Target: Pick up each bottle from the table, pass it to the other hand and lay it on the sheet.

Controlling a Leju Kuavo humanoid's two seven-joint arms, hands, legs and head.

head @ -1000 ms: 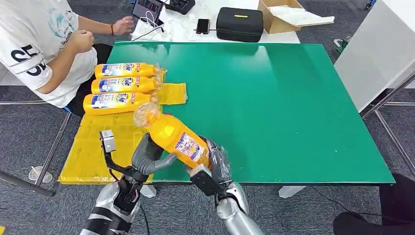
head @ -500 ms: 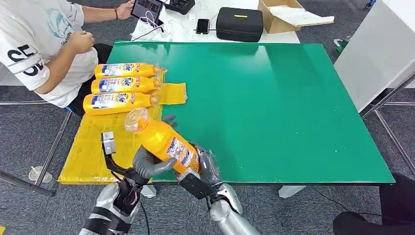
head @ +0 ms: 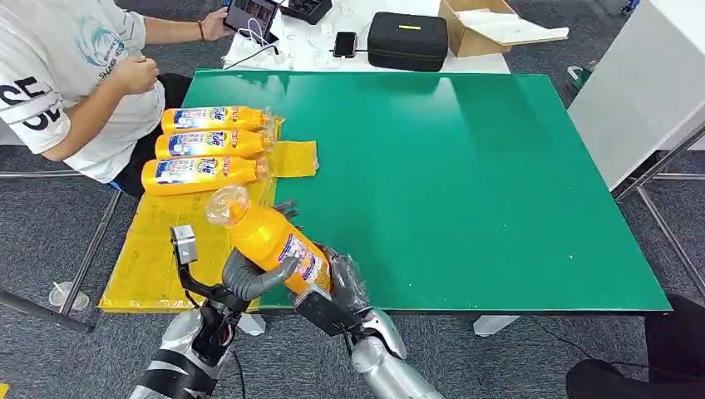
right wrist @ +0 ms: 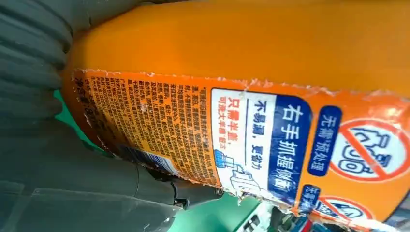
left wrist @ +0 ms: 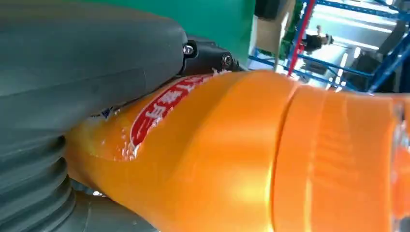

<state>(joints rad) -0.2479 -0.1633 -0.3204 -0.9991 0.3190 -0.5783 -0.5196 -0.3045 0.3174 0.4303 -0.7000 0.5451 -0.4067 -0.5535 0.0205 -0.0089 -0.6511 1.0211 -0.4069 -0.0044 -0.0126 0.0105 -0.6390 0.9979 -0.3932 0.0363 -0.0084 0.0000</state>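
An orange bottle (head: 270, 241) with a clear cap hangs tilted above the near left edge of the green table (head: 465, 183), cap toward the yellow sheet (head: 158, 249). My right hand (head: 337, 291) grips its base. My left hand (head: 249, 278) wraps its middle, thumb in front and fingers (head: 287, 206) behind. In the left wrist view the thumb (left wrist: 87, 63) presses on the bottle (left wrist: 232, 154). The right wrist view shows the bottle's label (right wrist: 241, 145) against my right hand (right wrist: 58, 159). Three orange bottles (head: 199, 143) lie side by side on the sheet's far part.
A person (head: 75, 75) sits at the far left beside the sheet, one hand on a tablet (head: 249, 12). Beyond the table lie a black case (head: 407, 40), a phone (head: 345, 43) and a cardboard box (head: 490, 25). A white cabinet (head: 648, 91) stands on the right.
The bottle has moved left and toward me with my right hand. My left hand's fingers have come round behind it. The person's far hand has reached the tablet.
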